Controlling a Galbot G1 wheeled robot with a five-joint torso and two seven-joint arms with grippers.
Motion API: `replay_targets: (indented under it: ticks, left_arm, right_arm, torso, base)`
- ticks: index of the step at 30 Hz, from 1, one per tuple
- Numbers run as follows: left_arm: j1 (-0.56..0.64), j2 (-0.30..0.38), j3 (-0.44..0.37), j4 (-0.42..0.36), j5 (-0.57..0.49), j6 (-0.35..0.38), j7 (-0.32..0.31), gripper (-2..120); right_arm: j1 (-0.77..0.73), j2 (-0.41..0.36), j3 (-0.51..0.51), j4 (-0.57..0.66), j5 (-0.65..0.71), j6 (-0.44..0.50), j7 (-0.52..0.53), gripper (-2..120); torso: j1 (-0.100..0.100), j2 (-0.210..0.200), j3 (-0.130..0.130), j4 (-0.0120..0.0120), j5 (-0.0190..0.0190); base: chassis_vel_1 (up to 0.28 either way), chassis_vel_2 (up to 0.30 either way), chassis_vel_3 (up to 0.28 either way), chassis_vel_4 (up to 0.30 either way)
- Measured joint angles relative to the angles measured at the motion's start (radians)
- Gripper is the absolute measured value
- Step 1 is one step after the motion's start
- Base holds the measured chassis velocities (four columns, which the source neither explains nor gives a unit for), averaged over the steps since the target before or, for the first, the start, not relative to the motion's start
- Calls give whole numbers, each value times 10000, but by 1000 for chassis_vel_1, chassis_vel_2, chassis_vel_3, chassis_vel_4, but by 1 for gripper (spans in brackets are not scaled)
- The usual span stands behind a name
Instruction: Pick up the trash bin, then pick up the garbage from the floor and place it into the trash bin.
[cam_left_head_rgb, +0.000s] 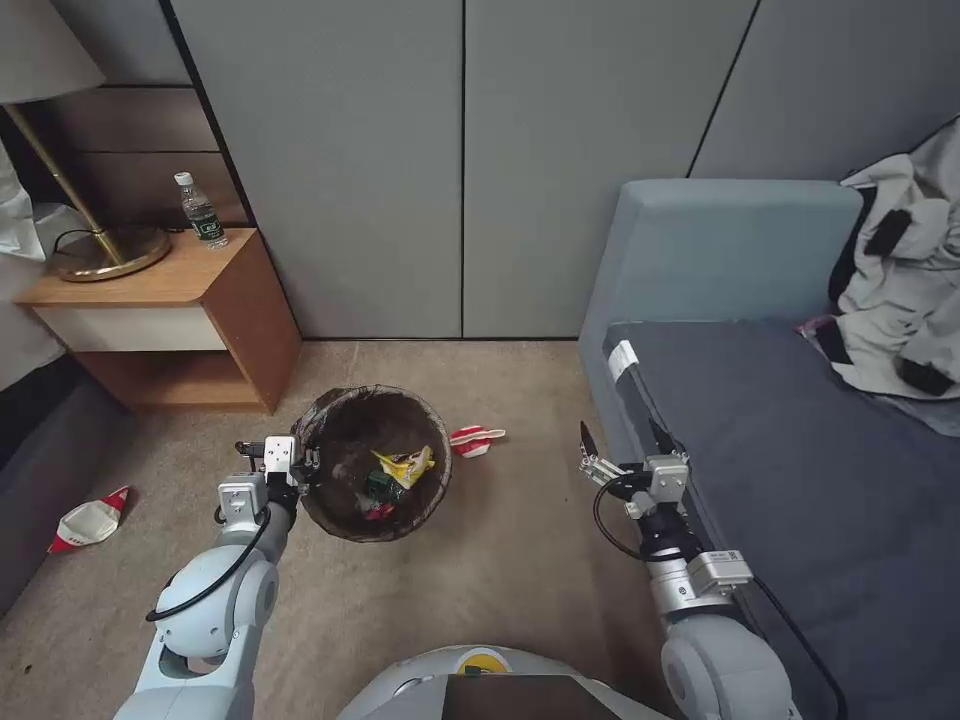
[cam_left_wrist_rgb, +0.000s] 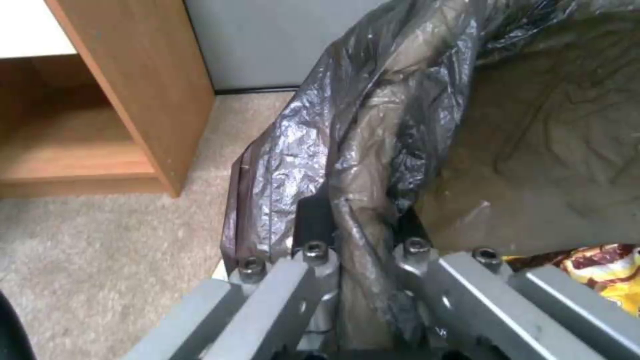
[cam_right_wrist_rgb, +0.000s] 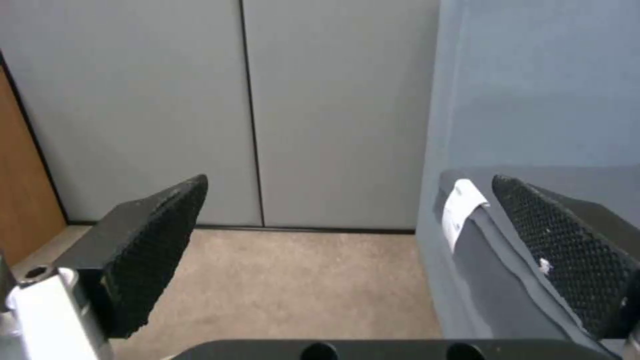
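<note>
- Your trash bin (cam_left_head_rgb: 375, 462) sits a bit left of centre in the head view, on the carpet (cam_left_head_rgb: 500, 570), with its dark bag liner (cam_left_wrist_rgb: 373, 125) folded over the rim.
- Your left gripper (cam_left_head_rgb: 305, 466) is on the bin's left rim, jaws pinched on the rim with the liner bunched between them. That's my guess at why it's there: the rim is the only handle for carrying the bin around.
- Inside already: a yellow wrapper (cam_left_head_rgb: 405, 465) and some green and red bits, print too small to read.
- Garbage not yet binned: a crushed red-and-white cup (cam_left_head_rgb: 476, 440) just right of the bin, another cup (cam_left_head_rgb: 88, 522) at lower left.
- Your right gripper (cam_left_head_rgb: 615, 455) hovers beside the grey sofa (cam_left_head_rgb: 800, 480), jaws spread wide, holding nothing, probably ready for the nearer cup.
- A green-label bottle (cam_left_head_rgb: 202, 212) stands on the wooden nightstand (cam_left_head_rgb: 160, 300) at upper left, beside a brass lamp (cam_left_head_rgb: 95, 250); label unreadable, same for the sofa's white tag (cam_right_wrist_rgb: 463, 205).
</note>
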Motion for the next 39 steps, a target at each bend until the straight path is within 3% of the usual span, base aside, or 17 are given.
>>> replay_targets:
  ticks: [16, 25, 29, 39]
  left_arm:
    - [-40, -30, -14, 38, -26, -5, -3, 3]
    - [-4, -1, -218, -44, -125, -7, -3, 3]
    - [52, 29, -407, -66, -200, -23, 27, 3]
    - [66, 194, -529, -129, -362, -40, 105, 3]
  right_arm:
    - [39, -31, -139, -25, 0, -53, 9, 100]
    - [1231, -205, -598, -494, -1, -1318, -70, 100]
    - [1888, -202, -651, -806, -106, -1933, -618, 100]
    - [3156, -1088, -1396, -1972, 345, -3104, -941, 100]
  torso:
    - [0, 0, 1, 0, -1]
    - [0, 0, -1, 0, -1]
    - [0, 0, -1, 2, -1]
    - [0, 0, 0, -1, -1]
  base:
    - [-111, 101, 109, -104]
    - [-30, 23, 29, -32]
    - [0, 0, 0, 0]
    - [0, 0, 0, 0]
